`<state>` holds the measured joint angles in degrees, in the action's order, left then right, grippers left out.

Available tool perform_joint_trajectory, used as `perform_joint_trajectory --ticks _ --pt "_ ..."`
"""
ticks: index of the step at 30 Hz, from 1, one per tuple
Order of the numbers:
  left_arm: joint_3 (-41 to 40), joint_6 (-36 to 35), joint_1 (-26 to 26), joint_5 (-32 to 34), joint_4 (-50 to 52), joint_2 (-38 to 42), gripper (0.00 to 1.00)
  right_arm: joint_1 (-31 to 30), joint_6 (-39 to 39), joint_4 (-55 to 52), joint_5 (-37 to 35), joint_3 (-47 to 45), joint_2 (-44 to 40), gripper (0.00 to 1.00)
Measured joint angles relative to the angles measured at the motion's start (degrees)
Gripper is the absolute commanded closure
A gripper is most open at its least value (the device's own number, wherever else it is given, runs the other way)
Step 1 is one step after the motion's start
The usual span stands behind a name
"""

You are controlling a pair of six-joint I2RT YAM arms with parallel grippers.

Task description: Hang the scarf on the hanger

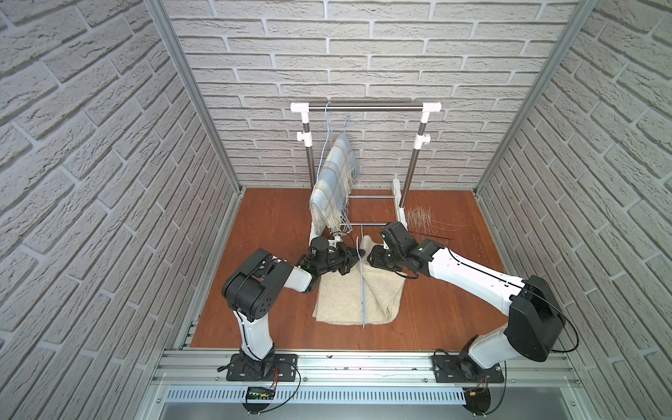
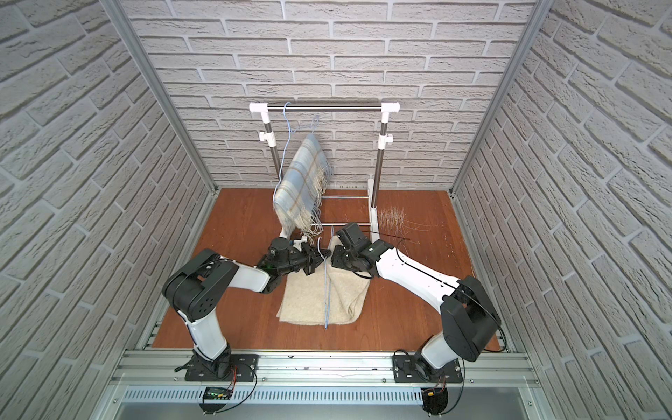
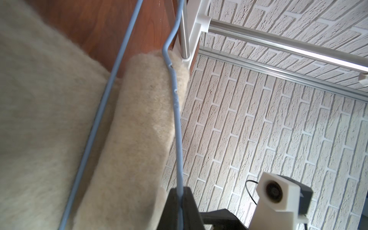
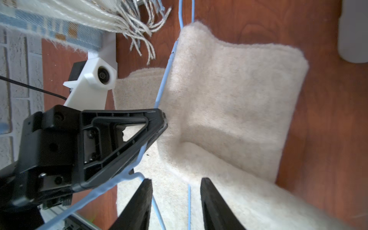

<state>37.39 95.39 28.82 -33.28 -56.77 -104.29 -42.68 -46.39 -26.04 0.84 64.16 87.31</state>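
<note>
Rack (image 1: 363, 108) just beyond my claws; table (image 1: 454, 309) open frontward. Left claw (image 1: 351, 260) pinches hanger (image 1: 362, 287). Right claw (image 4: 175, 185) parted, scarf (image 4: 229, 95) just past its tips.

Fuzzy cream scarf (image 1: 345, 298) lying folded on the wood floor (image 1: 262, 225), its far end curling up between the hanger's wires, thin blue wire hanger (image 1: 362, 291) standing on edge, running front to back across the scarf.

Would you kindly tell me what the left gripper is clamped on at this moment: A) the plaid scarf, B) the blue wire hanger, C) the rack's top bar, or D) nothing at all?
B: in the left wrist view the blue wire hanger runs straight between the closed fingers of the left gripper, while the plaid scarf hangs apart on the rack.
</note>
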Motion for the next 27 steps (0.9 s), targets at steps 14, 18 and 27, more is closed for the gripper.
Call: perform_joint_trajectory --ticks 14,18,27 --pt "1.0 -1.3 0.5 1.4 3.3 0.4 1.00 -9.3 4.9 -4.6 -5.2 6.7 7.8 0.63" --pt "1.2 -1.9 0.5 1.6 4.6 1.1 1.00 -9.5 4.9 -5.5 -7.8 6.6 8.3 0.66" --pt "1.9 -2.6 0.7 1.6 6.2 1.3 1.00 -9.7 4.8 -3.9 -8.1 6.3 10.2 0.82"
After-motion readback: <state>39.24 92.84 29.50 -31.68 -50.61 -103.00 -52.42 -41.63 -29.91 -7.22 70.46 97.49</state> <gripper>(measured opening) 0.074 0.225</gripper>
